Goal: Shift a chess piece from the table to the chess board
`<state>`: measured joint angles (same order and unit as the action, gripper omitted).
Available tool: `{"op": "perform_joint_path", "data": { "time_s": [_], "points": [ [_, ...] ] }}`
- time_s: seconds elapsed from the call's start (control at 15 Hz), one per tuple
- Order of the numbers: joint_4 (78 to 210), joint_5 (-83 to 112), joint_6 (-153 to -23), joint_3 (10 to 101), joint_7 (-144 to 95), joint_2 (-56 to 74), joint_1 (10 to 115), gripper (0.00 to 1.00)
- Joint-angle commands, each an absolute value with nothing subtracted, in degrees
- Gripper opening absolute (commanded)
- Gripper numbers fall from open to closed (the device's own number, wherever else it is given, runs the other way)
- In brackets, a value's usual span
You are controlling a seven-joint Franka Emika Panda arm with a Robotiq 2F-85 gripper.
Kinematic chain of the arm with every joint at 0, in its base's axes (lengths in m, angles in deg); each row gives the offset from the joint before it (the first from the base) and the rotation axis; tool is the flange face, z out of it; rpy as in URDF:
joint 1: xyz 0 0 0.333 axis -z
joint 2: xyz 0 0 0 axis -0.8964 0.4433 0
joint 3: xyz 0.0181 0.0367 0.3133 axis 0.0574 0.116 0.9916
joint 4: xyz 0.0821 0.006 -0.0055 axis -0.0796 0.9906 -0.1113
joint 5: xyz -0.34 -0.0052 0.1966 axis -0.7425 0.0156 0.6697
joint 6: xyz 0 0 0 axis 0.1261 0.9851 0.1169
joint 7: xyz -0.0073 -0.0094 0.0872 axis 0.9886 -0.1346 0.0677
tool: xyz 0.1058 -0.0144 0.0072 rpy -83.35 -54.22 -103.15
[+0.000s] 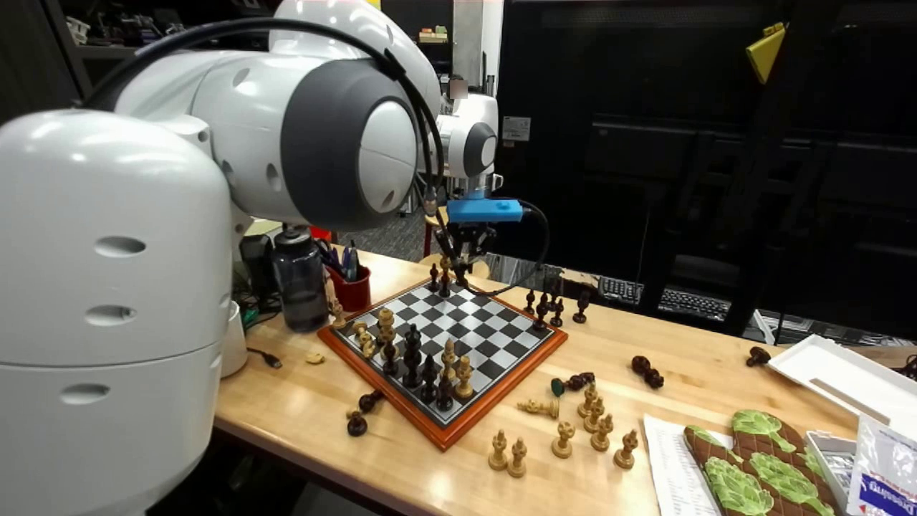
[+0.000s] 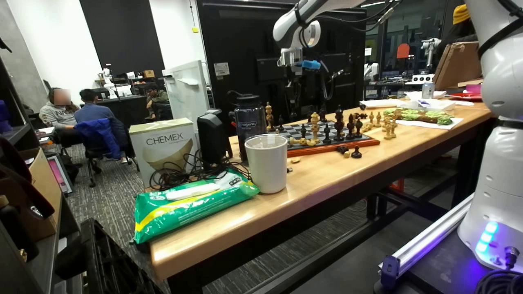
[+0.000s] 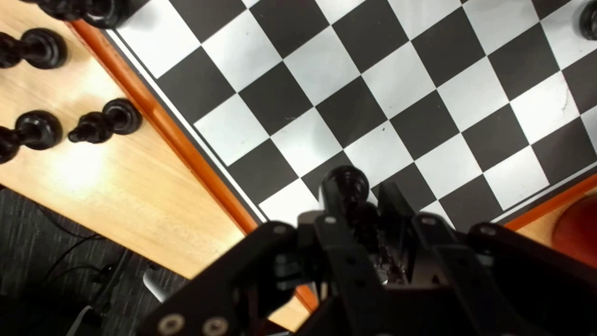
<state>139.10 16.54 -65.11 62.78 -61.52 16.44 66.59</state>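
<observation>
The chess board (image 1: 494, 401) lies on the light wooden table (image 1: 688, 358), with light and dark pieces along its near edge. Its middle squares are bare. My gripper (image 1: 462, 269) is low over the board's far corner. In the wrist view the gripper (image 3: 361, 197) has a dark chess piece (image 3: 347, 179) upright between its fingers and looks shut on its body. The base is over a dark square near the corner; I cannot tell whether it touches the board. The piece's upper part is partly hidden by the fingers. The gripper also shows in an exterior view (image 2: 292, 104).
Dark pieces (image 3: 44, 49) stand beside the board's back edge. Light pieces (image 1: 562, 439) and fallen dark ones (image 1: 647, 373) are on the table. A red pen cup (image 1: 351, 289) and a dark bottle (image 1: 299, 283) stand close to the board. A white mug (image 2: 267, 167) is near the front edge.
</observation>
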Motion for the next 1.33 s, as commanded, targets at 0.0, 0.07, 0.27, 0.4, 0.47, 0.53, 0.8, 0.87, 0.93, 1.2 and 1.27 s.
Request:
{"op": "perform_joint_path", "data": {
  "time_s": [0.0,0.07,0.27,0.4,0.47,0.53,0.8,0.87,0.93,1.2,1.27],
  "points": [
    [144.23,16.24,-68.56,63.29,-63.29,13.56,66.91,0.06],
    [144.7,16.42,-69.2,63.38,-63.73,13.54,66.96,0.06],
    [145.8,16.97,-70.71,63.7,-65.03,13.53,67.05,0.06],
    [146.19,17.27,-71.32,64.0,-65.94,13.67,67.09,0.06],
    [146.25,17.32,-71.41,64.1,-66.19,13.78,67.05,0.06],
    [146.34,17.41,-71.56,64.21,-66.47,13.87,67.09,0.06],
    [146.39,17.54,-71.89,64.37,-67.37,14.21,67.16,0.06],
    [146.37,17.63,-72.01,64.42,-67.61,14.25,67.22,0.06],
    [146.31,17.69,-72.24,64.45,-67.91,14.33,67.26,0.06],
    [146.1,17.98,-73.02,64.5,-68.73,14.73,67.36,0.06],
    [145.97,18.08,-73.04,64.5,-68.91,14.89,67.38,0.06]
  ]
}}
